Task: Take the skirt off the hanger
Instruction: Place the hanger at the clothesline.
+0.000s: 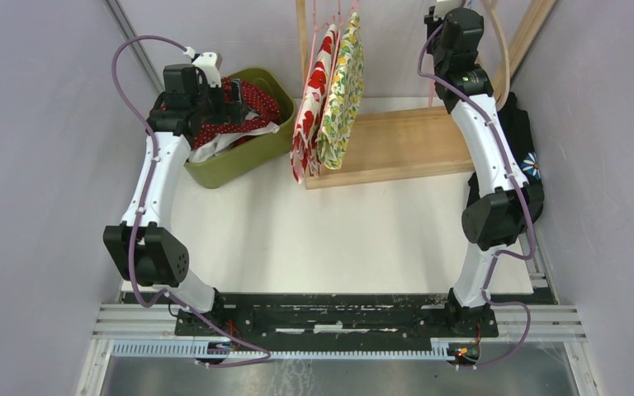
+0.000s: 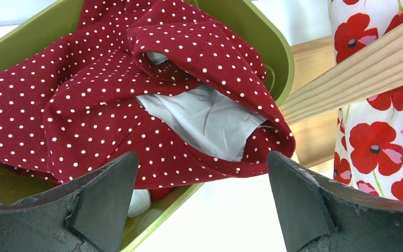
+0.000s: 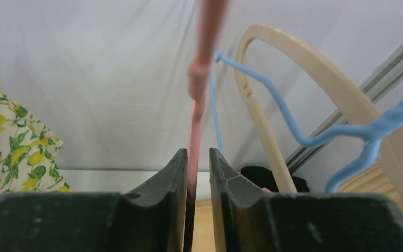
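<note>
A red skirt with white dots [image 1: 248, 107] [image 2: 136, 105] lies crumpled in the green bin [image 1: 239, 161] [image 2: 278, 52], its white lining showing, with no hanger on it. My left gripper [image 1: 215, 91] [image 2: 202, 157] hovers just above it, open and empty. My right gripper [image 1: 454, 16] [image 3: 198, 157] is up at the back right. A bare pink hanger [image 3: 202, 79] runs between its jaws. They stand slightly apart: the hanger lies against the left finger and a thin gap shows at the right one.
A poppy-print skirt [image 1: 309, 107] [image 2: 378, 142] and a lemon-print skirt [image 1: 343, 91] [image 3: 10, 147] hang from pink hangers on the wooden rack [image 1: 396, 144]. A blue hanger [image 3: 346, 131] and a beige hanger [image 3: 304, 68] hang beside my right gripper. Dark cloth [image 1: 532, 157] lies at the right wall.
</note>
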